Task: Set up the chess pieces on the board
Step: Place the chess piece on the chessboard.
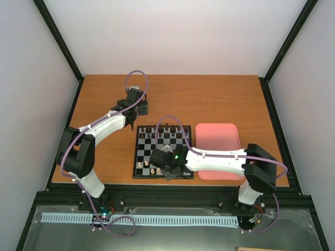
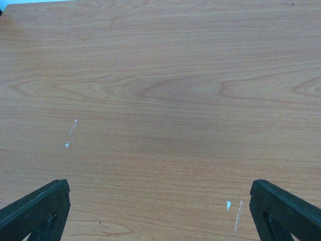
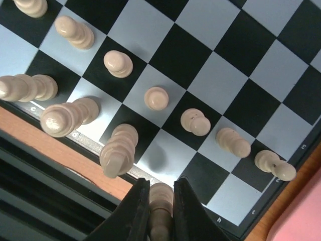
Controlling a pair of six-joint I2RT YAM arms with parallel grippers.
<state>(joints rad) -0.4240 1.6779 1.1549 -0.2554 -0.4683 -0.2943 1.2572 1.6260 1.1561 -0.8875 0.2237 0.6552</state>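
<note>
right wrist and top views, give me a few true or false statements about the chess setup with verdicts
1. The right gripper is shut on a pale chess piece at the board edge. True.
2. The left gripper holds a dark piece. False: it is open above the bare wood of the table, holding nothing.
3. The pink tray lies on the left side of the board. False: it lies on the board's right side.
4. Several pale pieces are on squares near the right gripper. True.
</note>
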